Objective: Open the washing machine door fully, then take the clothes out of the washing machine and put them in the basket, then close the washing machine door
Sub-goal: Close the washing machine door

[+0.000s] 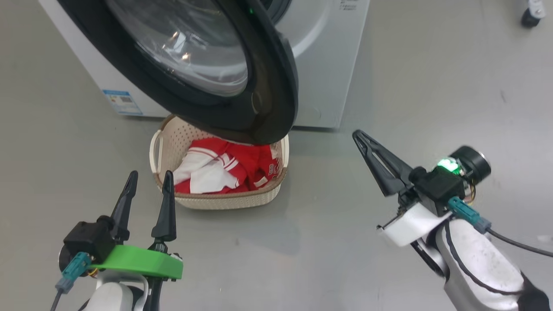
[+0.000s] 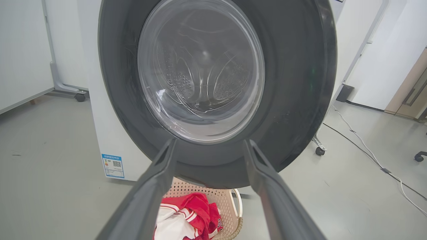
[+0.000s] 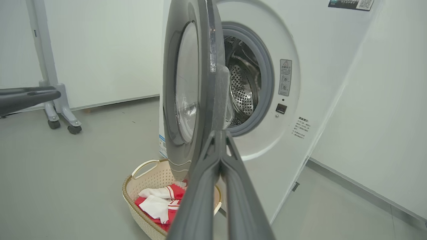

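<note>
Aiming the pressed-together right end effector (image 1: 358,134) at the upright free edge of the door (image 1: 276,99), ahead and leftward; holding the spread left end effector (image 1: 150,175) facing the glass.

**Left gripper** (image 1: 150,174): located at the lower left of the head view. Its two long dark fingers (image 1: 166,203) are held wide apart and pointed up the view. A green bracket (image 1: 138,261) is fitted at the wrist, and a teal connector (image 1: 73,268) is plugged in on its left side.

**Right gripper** (image 1: 357,134): located at the lower right of the head view, raised and angled up and to the left. Its fingers are pressed together from base to tip. A white bracket (image 1: 408,226) and a lit green lamp (image 1: 447,164) are carried at the wrist. The pale forearm (image 1: 479,263) is seen below, with a dark cable (image 1: 518,245) led off to the right.
</note>
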